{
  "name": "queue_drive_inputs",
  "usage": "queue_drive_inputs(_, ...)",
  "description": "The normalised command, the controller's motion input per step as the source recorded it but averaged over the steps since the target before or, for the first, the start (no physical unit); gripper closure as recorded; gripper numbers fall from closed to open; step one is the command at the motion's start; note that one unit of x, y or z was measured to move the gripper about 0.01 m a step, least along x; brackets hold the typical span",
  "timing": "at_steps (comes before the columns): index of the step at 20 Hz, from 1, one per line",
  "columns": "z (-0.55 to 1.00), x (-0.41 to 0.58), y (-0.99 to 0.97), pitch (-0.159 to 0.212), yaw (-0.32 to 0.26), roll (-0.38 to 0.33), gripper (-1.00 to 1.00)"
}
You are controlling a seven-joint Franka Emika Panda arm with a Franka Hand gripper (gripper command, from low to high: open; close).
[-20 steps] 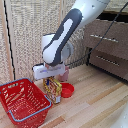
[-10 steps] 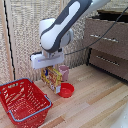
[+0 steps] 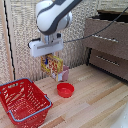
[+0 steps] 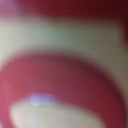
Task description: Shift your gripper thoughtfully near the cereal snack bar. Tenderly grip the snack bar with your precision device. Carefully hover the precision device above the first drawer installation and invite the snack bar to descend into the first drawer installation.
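My gripper [image 3: 49, 58], a white block with short dark fingers, is shut on the top edge of the cereal snack bar [image 3: 53, 66]. The yellow-orange pack with red patches hangs tilted, lifted off the wooden table. The wrist view shows only a blurred close-up of the pack's red and pale print [image 4: 64, 75]; the fingers do not show there. The first drawer installation [image 3: 107, 33], a pale grey-brown front with a long silver handle, is at the exterior view's right, well away from the gripper and at about its height.
A pink cup [image 3: 65, 75] stands just behind and below the pack. A round red bowl [image 3: 65, 90] lies on the table under it. A red wire basket [image 3: 24, 102] sits at the exterior view's left. A darker, narrower drawer front [image 3: 108, 63] is below the first.
The gripper has risen steadily with the snack bar in it, lifting the pack from beside the cup and bowl to well above the table.
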Motion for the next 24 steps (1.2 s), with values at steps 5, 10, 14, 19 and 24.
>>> queue_drive_inputs(5, 1.0, 0.341, -0.01, 0.071, 0.007, -0.037, 1.0)
queue_drive_inputs(10, 1.0, 0.163, -0.19, 0.062, -0.016, -0.025, 1.0)
queue_drive_inputs(14, 1.0, 0.151, -0.39, 0.043, -0.063, -0.005, 1.0)
queue_drive_inputs(19, 1.0, 0.063, -0.54, 0.063, -0.093, 0.0, 1.0)
queue_drive_inputs(24, 1.0, 0.043, -0.71, 0.064, -0.054, 0.0, 1.0)
